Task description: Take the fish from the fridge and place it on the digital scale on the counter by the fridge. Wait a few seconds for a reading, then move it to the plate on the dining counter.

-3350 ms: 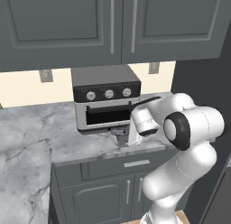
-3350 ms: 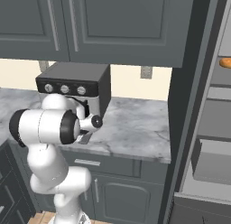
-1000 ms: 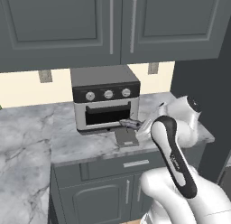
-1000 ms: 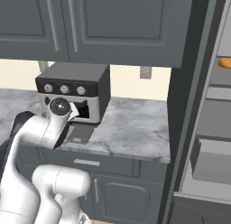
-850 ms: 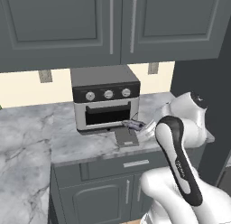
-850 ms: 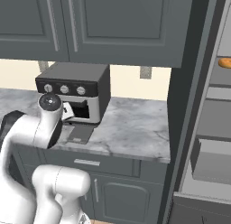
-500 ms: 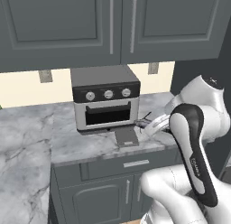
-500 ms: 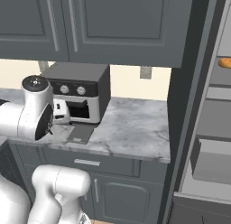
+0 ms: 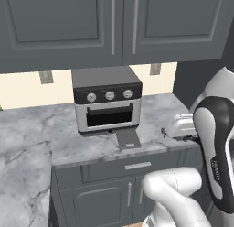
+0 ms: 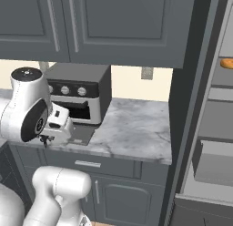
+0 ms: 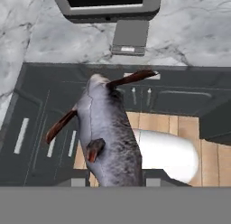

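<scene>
One fish (image 11: 108, 133) held in gripper (image 11: 110, 184), jaws nearly closed on its body, head end toward 12 o'clock. Carried off counter (image 11: 40, 35) edge, above cabinets. Digital scale (image 11: 130, 36) at 12 o'clock, bare; likely weighing finished, plate next.

From my right base camera I see the boxy silver-black toaster oven (image 10: 81, 94) on the white-grey marble counter (image 10: 132, 129), beside the open dark grey fridge (image 10: 205, 125).

We see dark grey panelled upper cabinets (image 9: 114, 29) above a cream wall (image 9: 27, 86) with pale outlets (image 10: 146, 73), and wooden plank floor (image 11: 180, 126) below.
</scene>
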### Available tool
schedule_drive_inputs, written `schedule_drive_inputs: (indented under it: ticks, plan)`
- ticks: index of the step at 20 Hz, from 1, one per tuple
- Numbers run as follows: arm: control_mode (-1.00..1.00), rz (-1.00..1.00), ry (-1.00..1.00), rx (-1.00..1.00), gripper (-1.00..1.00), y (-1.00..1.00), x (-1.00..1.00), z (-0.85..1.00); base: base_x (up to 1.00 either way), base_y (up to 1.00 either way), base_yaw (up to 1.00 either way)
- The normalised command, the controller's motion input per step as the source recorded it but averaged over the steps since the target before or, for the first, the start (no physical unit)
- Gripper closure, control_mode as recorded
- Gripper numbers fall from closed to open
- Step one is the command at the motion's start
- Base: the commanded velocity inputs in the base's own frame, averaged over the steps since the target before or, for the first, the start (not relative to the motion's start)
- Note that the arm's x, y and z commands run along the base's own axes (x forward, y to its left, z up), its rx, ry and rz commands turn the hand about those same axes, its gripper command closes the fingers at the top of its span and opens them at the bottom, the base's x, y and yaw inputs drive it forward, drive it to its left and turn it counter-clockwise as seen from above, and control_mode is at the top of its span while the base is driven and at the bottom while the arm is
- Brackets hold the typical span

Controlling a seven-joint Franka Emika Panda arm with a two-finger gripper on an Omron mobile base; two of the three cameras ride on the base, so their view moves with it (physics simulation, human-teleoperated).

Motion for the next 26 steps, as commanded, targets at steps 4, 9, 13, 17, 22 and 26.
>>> schedule_drive_inputs:
  ticks: [4, 9, 13, 17, 22, 26]
  plan:
    - [-1.0, -0.42, 0.0, -0.08, 1.0, -0.14, -0.34, -0.11, 0.0, 0.0, 0.0]
    - [-1.0, -0.41, -0.03, -0.18, 1.0, -0.11, -0.01, -0.16, 0.0, 0.0, 0.0]
    - [1.0, -0.16, -0.02, -0.08, 1.0, -0.09, 0.0, -0.06, -0.1, -0.17, -0.13]
    - [1.0, 0.0, 0.0, 0.0, 1.0, 0.0, 0.0, 0.0, -0.95, -0.74, -0.27]
    - [1.0, 0.0, 0.0, 0.0, 1.0, 0.0, 0.0, 0.0, -0.94, -0.82, -0.38]
    - [1.0, 0.0, 0.0, 0.0, 1.0, 0.0, 0.0, 0.0, -0.58, -0.93, -0.48]
